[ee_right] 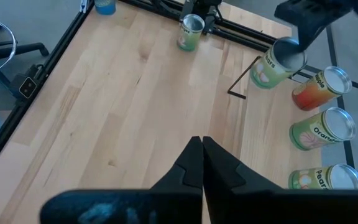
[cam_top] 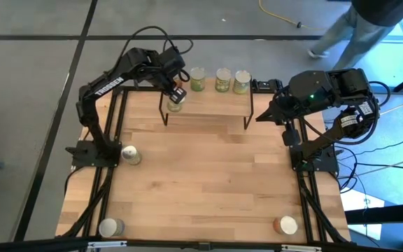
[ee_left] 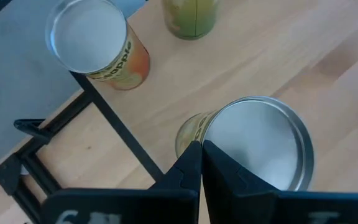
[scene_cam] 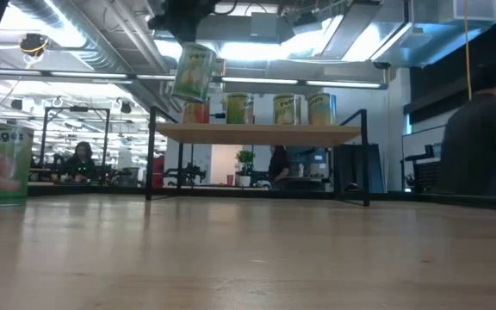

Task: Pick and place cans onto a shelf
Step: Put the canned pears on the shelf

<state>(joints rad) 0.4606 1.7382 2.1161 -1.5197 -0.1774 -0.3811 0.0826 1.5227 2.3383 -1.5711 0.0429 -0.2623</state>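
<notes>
Up at the shelf's [cam_top: 208,98] left end, the left gripper [cam_top: 176,92] is pinching the rim of a green-labelled can [scene_cam: 193,72], holding it tilted just above the top board. Four cans are standing in a row along the board, an orange-red one [ee_right: 316,88] at the left end. The right gripper [ee_right: 202,160] is hanging clenched and empty over the table [cam_top: 208,182] near its far right corner. Three cans are resting on the table: one [cam_top: 131,155] at the left edge, one [cam_top: 110,227] at the near left corner, one [cam_top: 285,225] at the near right corner.
</notes>
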